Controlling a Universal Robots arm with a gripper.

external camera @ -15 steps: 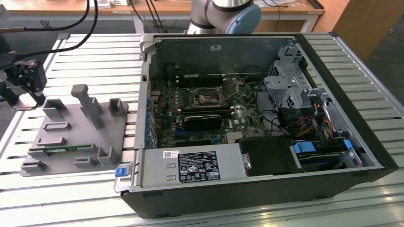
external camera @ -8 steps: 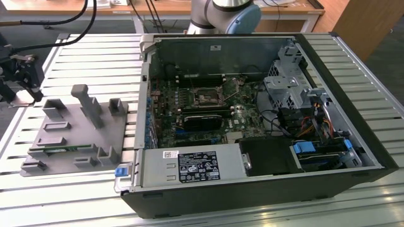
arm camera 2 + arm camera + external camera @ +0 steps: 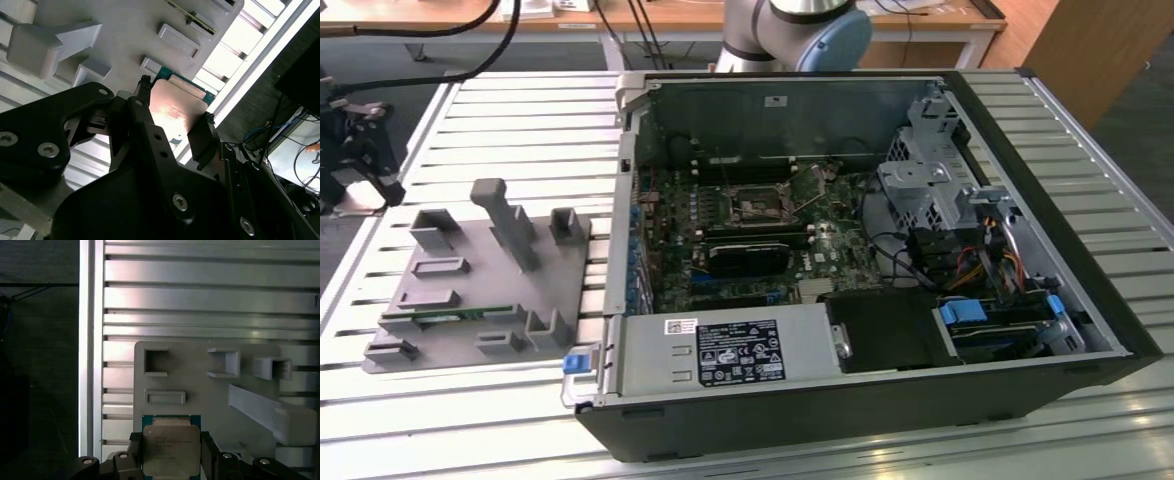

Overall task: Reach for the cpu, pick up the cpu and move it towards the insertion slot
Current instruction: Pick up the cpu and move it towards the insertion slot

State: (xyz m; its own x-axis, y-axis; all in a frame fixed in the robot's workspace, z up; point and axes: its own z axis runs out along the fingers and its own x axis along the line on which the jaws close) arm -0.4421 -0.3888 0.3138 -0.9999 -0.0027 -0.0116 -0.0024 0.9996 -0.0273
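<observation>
We see soft, even daylight in the exterior view, where the grey fixture casts only faint shadows. In the second wrist view the table slats beside that fixture burn out white — and the cpu near it carries a pinkish glare.

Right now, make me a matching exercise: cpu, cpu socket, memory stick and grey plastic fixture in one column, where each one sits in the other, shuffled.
1 cpu
2 cpu socket
3 memory stick
4 grey plastic fixture

A on the slatted table
B held in the gripper
C in the grey plastic fixture
D on the green motherboard

Pairs: 1-B, 2-D, 3-C, 4-A
</observation>
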